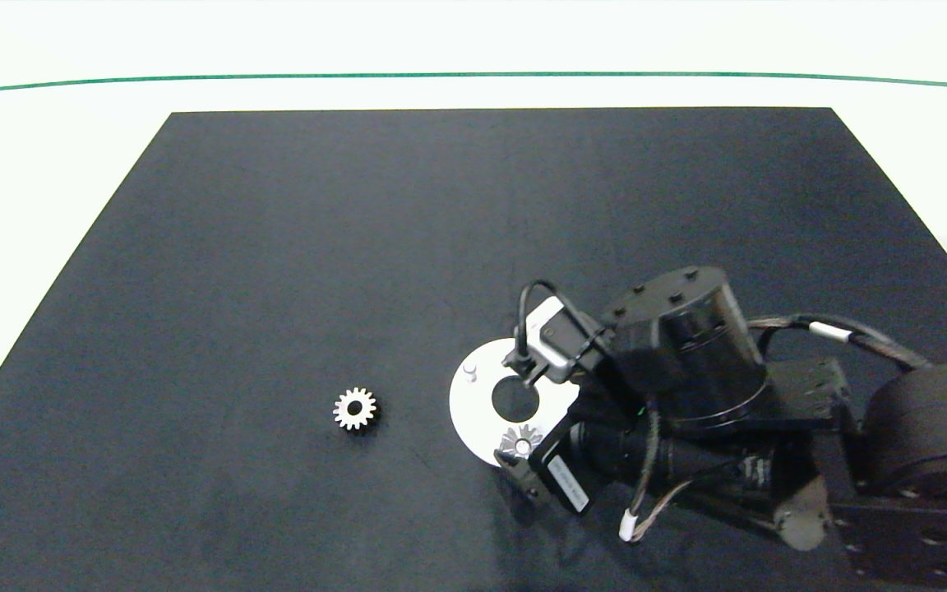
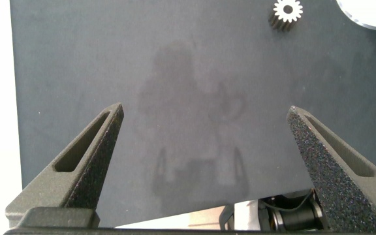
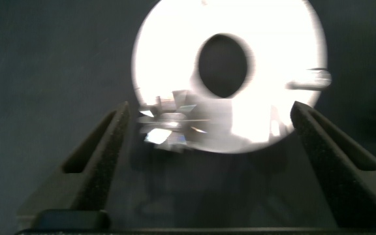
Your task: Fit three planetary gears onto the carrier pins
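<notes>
One toothed silvery gear [image 1: 520, 442] sits on the white disc [image 1: 473, 411]; another [image 1: 355, 409] lies left. Right hand [image 3: 214, 140] spread wide, empty.

Probably a robotics lab: a dark mat [image 1: 358, 247] on a white table [image 1: 46, 164] (green-taped).

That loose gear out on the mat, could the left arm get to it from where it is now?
Probably yes. The loose gear lies alone on the mat, apart from the disc. The left gripper hangs open, with only bare mat between it and the gear. The right gripper is over the disc, out of the way.
</notes>
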